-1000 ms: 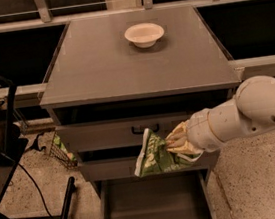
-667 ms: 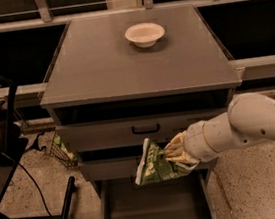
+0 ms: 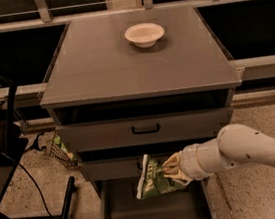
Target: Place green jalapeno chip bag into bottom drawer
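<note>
The green jalapeno chip bag (image 3: 154,178) is crumpled, green with white patches, and hangs in the air just above the open bottom drawer (image 3: 156,212). My gripper (image 3: 171,169) comes in from the right on a white arm and is shut on the bag's right side. The bag covers part of the middle drawer front. The bottom drawer is pulled out at the frame's lower edge, showing a plain grey floor and low side walls.
A grey cabinet top (image 3: 135,56) carries a round white bowl (image 3: 144,34) near its back. The upper drawer front with a black handle (image 3: 145,129) is closed. A black stand and cable (image 3: 11,148) sit on the floor at the left.
My arm has lowered and the bag has dropped with it, from in front of the upper drawer handle down to just over the open bottom drawer.
</note>
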Controlling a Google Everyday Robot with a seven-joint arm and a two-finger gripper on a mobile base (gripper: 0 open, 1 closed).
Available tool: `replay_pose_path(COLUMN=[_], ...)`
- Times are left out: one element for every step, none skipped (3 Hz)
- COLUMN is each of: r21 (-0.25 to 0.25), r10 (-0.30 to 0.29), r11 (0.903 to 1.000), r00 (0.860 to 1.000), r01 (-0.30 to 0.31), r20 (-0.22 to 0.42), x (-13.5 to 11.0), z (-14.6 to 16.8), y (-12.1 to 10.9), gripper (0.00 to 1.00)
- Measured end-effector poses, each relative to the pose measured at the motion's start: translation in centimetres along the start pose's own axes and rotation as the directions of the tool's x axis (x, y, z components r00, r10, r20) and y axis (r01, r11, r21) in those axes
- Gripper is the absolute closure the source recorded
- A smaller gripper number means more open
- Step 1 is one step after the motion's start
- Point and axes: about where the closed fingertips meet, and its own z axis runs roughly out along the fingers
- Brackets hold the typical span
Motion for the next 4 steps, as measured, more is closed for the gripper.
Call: replay_pose_path(r21=[-0.014, -0.018, -0.036, -0.06], r10=[-0.002, -0.008, -0.017, -0.015], r11=[0.9999, 0.9998, 0.9992, 0.9981], r00=[1.0, 1.0, 1.0, 0.999], r01=[0.002, 0.008, 0.018, 0.017], r20=[0.01, 0.015, 0.025, 0.033], x=[3.4, 3.9, 5.3, 7.3], z=[4.2, 4.8, 7.6, 11.4], y=[1.7, 2.0, 2.7, 3.7], gripper=[1.0, 1.0, 1.0, 1.0])
